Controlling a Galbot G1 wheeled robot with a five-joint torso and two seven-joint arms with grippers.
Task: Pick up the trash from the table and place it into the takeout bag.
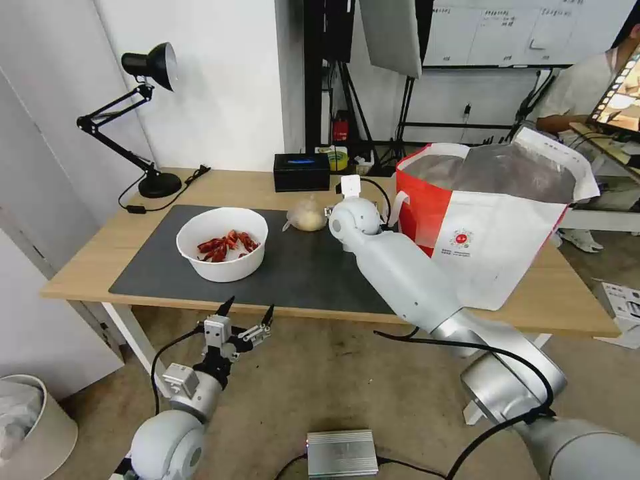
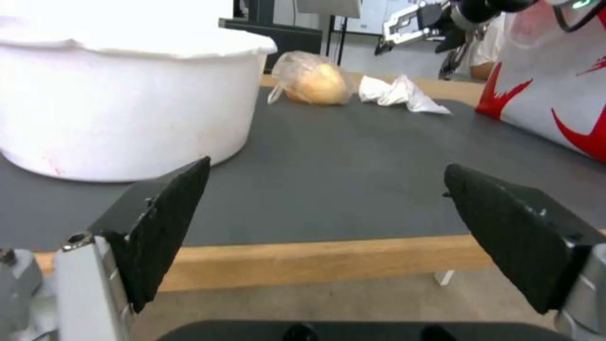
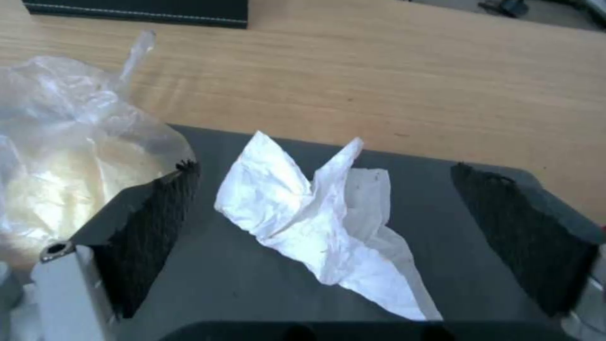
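Tissue framed between spread jaws of right gripper, not yet grasped; knotted bag just beside it. Bowl left on tabletop. Left gripper released, idle.

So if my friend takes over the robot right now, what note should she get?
Right gripper: jaws open, poised over the crumpled tissue on the mat, nothing held.
Left gripper: jaws open, empty, off the table's near edge, facing the bowl of crayfish shells.
Knotted bag lies beside the tissue.
Takeout bag stands open on the table's right end; what is inside cannot be seen.
Left: tissue, knotted bag and bowl all still on the table.
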